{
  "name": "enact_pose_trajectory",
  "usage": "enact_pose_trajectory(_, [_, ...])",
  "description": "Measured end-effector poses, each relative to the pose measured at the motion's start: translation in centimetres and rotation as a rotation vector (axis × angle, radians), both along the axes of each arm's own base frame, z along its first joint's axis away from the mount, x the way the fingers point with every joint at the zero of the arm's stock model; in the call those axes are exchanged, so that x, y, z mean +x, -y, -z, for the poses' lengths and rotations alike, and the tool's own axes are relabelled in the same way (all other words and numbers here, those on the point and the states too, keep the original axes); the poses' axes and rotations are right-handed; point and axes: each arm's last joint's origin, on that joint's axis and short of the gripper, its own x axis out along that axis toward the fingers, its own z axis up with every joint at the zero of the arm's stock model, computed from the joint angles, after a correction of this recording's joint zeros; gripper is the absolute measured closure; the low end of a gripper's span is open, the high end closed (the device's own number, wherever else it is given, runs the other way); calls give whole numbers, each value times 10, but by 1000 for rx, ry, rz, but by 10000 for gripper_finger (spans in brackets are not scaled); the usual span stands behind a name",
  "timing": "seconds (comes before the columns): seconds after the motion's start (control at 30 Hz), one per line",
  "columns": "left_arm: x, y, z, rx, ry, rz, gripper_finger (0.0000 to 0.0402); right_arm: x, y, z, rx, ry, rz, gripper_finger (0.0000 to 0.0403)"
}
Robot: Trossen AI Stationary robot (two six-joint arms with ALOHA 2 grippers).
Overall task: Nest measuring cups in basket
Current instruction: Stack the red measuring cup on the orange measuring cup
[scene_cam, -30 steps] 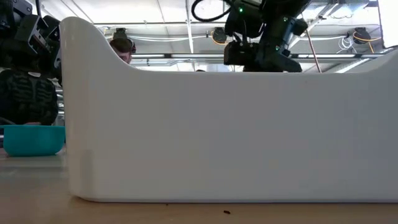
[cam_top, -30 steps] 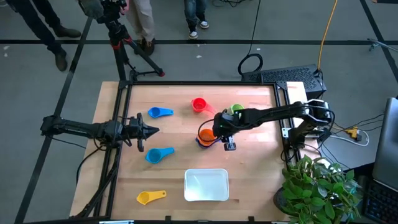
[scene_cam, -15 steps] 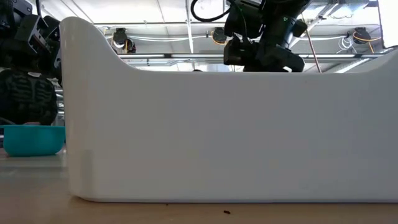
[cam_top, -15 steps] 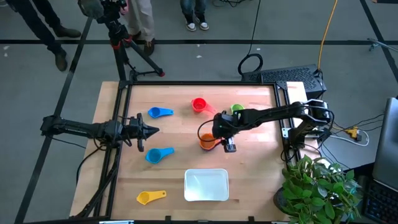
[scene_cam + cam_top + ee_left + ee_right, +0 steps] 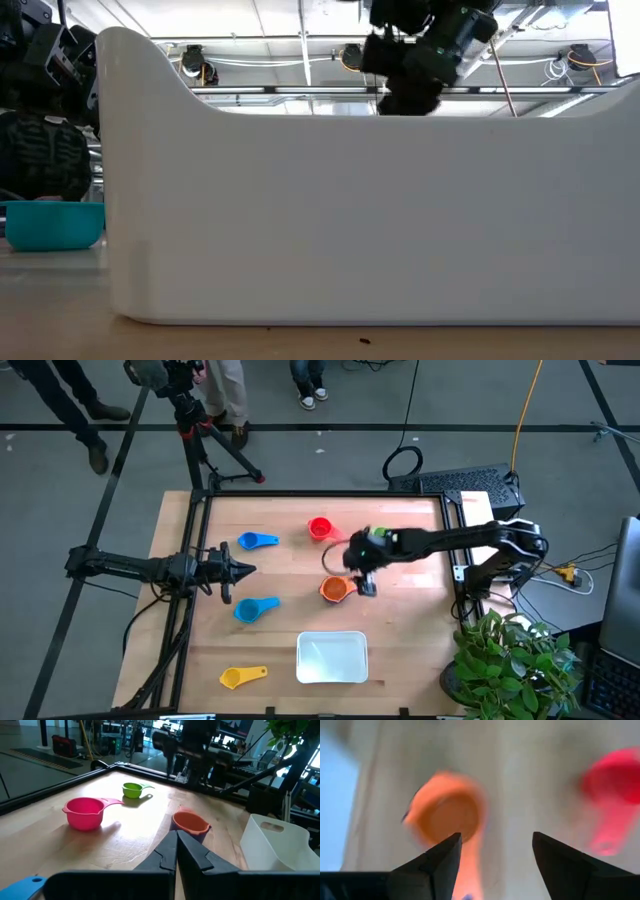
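The orange cup (image 5: 335, 590) stands on the table, nested in the dark blue cup (image 5: 199, 836), of which only a sliver shows. My right gripper (image 5: 360, 574) hovers open above it, a little toward the far right, touching nothing; in the right wrist view the orange cup (image 5: 447, 815) lies beyond the parted fingers. The red cup (image 5: 320, 527) and green cup (image 5: 381, 535) sit near the far edge. Two light blue cups (image 5: 257, 541) (image 5: 255, 608) and the yellow cup (image 5: 243, 676) lie on the left half. The white basket (image 5: 332, 657) rests near the near edge. My left gripper (image 5: 247, 570) waits shut at the left.
The right arm reaches over the green cup and hides part of it. In the low view the basket's wall (image 5: 350, 200) fills most of the picture. People's legs and a tripod (image 5: 190, 410) stand beyond the far edge; a plant (image 5: 510, 660) stands off the right near corner.
The orange cup has come down toward the near edge onto the dark blue cup and stays there. My right gripper has then risen and drawn back toward the far right, away from the cup.
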Motion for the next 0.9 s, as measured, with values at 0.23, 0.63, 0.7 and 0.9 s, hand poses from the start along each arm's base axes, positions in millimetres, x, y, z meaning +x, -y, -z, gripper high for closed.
enact_pose_trajectory(0.23, [0,0,0,-1,1,0,389,-1,50,-17,-4,185,148,176])
enact_pose_trajectory(0.63, [0,0,0,-3,1,-1,389,-3,86,-14,-20,250,167,146])
enact_pose_trajectory(0.7, [0,0,0,-2,2,-1,389,1,89,-8,-19,245,172,131])
enact_pose_trajectory(0.9, [0,0,0,-2,1,-1,389,11,103,16,-14,219,200,88])
